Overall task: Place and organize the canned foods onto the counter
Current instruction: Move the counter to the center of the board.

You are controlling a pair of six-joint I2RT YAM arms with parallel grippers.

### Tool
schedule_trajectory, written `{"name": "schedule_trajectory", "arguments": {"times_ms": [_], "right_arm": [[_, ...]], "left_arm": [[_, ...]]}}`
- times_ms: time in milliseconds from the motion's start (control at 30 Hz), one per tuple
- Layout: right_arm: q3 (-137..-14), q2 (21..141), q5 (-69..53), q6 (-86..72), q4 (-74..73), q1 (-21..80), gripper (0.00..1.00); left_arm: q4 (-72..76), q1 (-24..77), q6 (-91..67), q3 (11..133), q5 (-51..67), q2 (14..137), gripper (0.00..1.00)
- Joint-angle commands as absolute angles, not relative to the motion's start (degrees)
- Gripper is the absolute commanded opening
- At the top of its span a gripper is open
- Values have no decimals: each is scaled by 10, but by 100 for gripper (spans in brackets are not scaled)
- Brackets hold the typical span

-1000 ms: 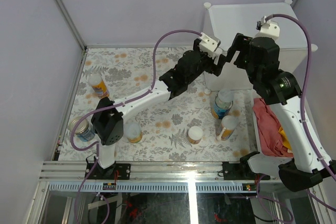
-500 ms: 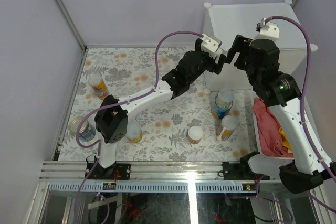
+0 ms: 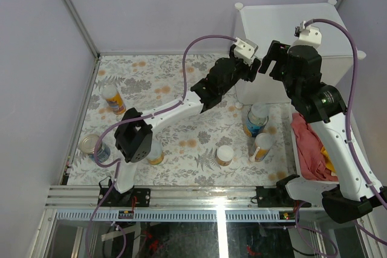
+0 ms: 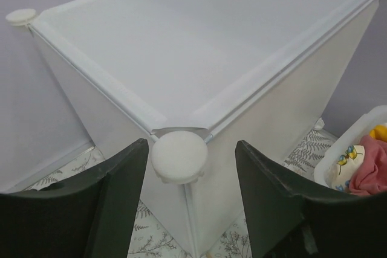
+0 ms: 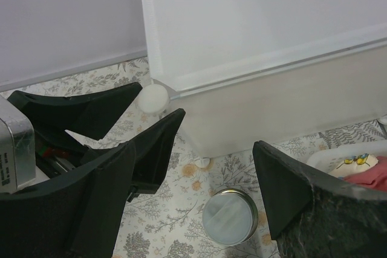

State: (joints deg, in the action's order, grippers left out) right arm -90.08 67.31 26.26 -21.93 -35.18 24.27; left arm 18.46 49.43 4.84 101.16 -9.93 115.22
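The counter (image 3: 284,28) is a white cube at the back right with a bare flat top (image 4: 211,46). My left gripper (image 3: 253,69) is open at its near left corner, jaws either side of the round corner knob (image 4: 179,156), holding nothing. My right gripper (image 3: 268,63) hovers open and empty just right of it, above a blue-labelled can (image 3: 256,119) with a pale lid (image 5: 230,216). On the floral mat stand other canned foods: a tilted yellow one (image 3: 262,146), a short orange one (image 3: 225,155), a small one (image 3: 154,153), a metal-topped tin (image 3: 92,147) and a tall yellow one (image 3: 112,98).
A white basket (image 3: 300,167) with red and yellow cloth (image 3: 311,143) stands at the right, beside the counter. The left arm's purple cable (image 3: 181,70) loops over the mat. Grey walls close in the back and left.
The left gripper has moved a little right, up to the counter's corner, and its jaws have narrowed. The right arm and the cans have not moved.
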Motion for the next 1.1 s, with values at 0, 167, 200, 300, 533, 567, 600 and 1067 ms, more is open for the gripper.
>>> {"name": "schedule_trajectory", "arguments": {"times_ms": [0, 167, 200, 300, 533, 567, 600, 1067], "right_arm": [[-902, 661, 267, -210, -317, 240, 85], [-902, 663, 266, -209, -316, 241, 85], [-902, 663, 267, -209, -316, 240, 85], [-902, 664, 265, -209, -315, 241, 85], [-905, 666, 263, -209, -316, 241, 85], [-905, 665, 263, -209, -316, 240, 85], [-904, 665, 264, -209, -316, 241, 85], [-906, 661, 268, -208, -319, 241, 85]], "left_arm": [[239, 491, 52, 1036, -120, 1160, 58], [235, 490, 51, 1037, -122, 1163, 53], [236, 490, 49, 1033, -124, 1162, 54], [234, 489, 47, 1029, -129, 1159, 60], [227, 486, 41, 1034, -120, 1163, 57], [226, 485, 40, 1033, -120, 1164, 57], [227, 484, 37, 1033, -120, 1164, 57], [213, 476, 20, 1055, -84, 1179, 35]]}}
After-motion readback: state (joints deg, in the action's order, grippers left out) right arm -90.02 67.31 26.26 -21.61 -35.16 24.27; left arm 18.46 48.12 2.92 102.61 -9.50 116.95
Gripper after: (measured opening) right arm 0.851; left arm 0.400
